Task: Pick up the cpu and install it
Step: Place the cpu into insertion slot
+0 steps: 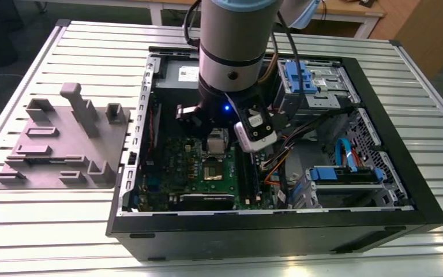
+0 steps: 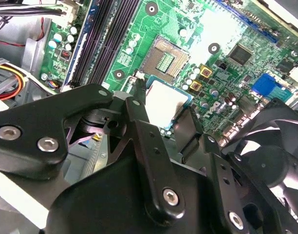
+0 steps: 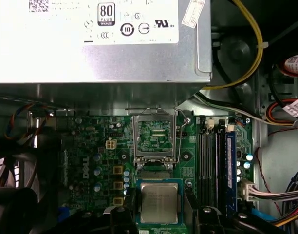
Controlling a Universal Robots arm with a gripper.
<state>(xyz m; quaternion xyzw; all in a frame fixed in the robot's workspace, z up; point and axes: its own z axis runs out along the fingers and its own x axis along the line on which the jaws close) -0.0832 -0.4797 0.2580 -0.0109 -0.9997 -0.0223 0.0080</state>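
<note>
In both wrist views my gripper [image 3: 159, 208] [image 2: 163, 111] is shut on the cpu [image 3: 159, 202] [image 2: 164, 101], a small square chip with a silvery top, one black finger against each of two opposite edges. I hold it just above the green motherboard [image 3: 90, 161], beside the open socket [image 3: 154, 135] [image 2: 164, 57], whose metal frame is swung up. In the exterior view the gripper [image 1: 217, 142] hangs inside the open computer case [image 1: 283, 225], over the motherboard [image 1: 198, 179] and slightly behind the socket [image 1: 210, 171].
The silver power supply [image 3: 100, 39] lies close behind the socket. Memory slots [image 3: 212, 156] run along one side and a black fan [image 2: 270, 161] sits on the other. Cables [image 1: 283, 167] and blue drive brackets [image 1: 306, 75] crowd the case. A grey fixture plate [image 1: 60, 144] lies on the table.
</note>
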